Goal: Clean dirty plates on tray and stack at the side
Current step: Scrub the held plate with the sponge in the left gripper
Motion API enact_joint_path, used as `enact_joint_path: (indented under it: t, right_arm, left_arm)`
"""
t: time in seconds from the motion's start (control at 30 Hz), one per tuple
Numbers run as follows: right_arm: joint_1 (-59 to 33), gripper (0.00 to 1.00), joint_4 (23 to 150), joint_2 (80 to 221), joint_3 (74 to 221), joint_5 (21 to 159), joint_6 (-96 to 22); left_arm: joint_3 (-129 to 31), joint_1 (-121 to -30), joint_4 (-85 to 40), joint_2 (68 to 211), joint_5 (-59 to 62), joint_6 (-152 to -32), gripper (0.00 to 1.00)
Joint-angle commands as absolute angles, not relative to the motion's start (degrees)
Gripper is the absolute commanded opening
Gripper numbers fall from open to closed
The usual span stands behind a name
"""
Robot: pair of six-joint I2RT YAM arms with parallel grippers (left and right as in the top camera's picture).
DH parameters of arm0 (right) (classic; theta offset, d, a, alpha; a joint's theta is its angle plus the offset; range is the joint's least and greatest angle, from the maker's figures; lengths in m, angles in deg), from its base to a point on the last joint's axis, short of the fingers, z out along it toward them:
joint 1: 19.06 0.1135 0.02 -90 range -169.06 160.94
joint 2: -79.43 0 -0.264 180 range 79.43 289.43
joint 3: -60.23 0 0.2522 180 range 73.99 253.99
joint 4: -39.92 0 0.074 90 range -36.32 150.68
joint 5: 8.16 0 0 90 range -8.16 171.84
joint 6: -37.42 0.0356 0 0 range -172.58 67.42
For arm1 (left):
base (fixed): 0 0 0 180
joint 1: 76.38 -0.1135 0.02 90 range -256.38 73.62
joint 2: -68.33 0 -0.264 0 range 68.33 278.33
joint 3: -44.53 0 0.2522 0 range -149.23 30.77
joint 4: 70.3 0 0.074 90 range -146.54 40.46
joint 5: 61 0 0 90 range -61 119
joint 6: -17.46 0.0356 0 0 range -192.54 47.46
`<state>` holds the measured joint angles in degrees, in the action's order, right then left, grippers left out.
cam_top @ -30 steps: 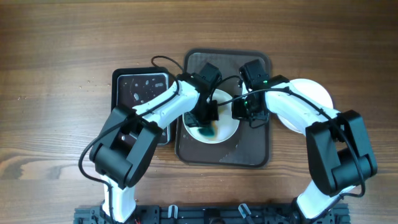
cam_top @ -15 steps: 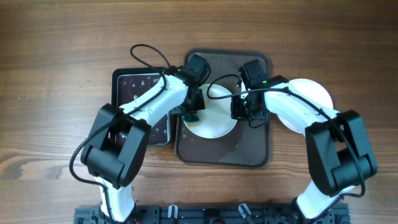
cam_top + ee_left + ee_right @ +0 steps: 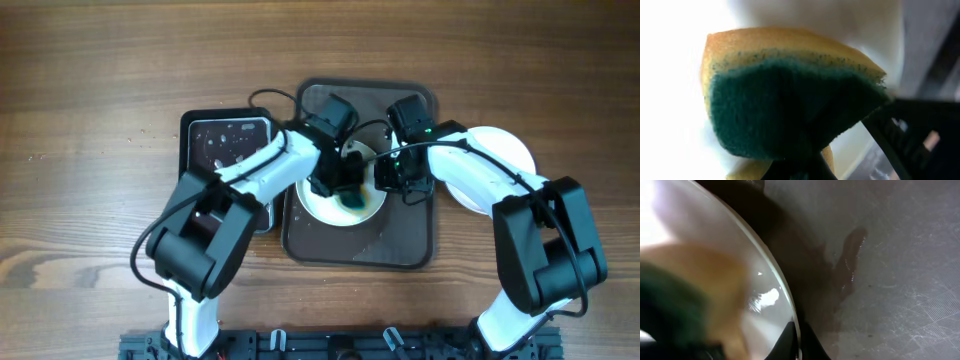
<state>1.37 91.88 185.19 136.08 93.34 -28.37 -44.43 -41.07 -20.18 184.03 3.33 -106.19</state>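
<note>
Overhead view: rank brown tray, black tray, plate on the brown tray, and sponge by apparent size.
Largest to smallest:
1. brown tray
2. black tray, partly covered, but its outline still looks bigger than the plate
3. plate
4. sponge, clearly the smallest

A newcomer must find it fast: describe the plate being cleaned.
Start at the large dark brown tray mid-table. On it lies one white plate with a green-and-yellow sponge pressed on it. The other white plate sits off the tray, on the wooden table to its right.
</note>
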Motion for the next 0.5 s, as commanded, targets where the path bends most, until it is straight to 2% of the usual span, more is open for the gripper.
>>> enact_joint_path:
  t: [0.0, 0.2, 0.47]
  right_arm:
    - [1.3, 0.04, 92.1, 186.1, 136.1, 90.4, -28.5]
    - [1.3, 0.04, 92.1, 186.1, 136.1, 90.3, -28.5]
    - [1.3, 0.04, 92.1, 186.1, 136.1, 90.4, -28.6]
  left_arm:
    - [-43.4, -38.7, -19.3, 184.9, -6.6, -104.5, 0.04]
    - [-43.4, -40.2, -13.8, 184.9, -4.7, -102.9, 0.04]
    - [-43.4, -43.9, -4.9, 184.9, 20.8, -104.1, 0.04]
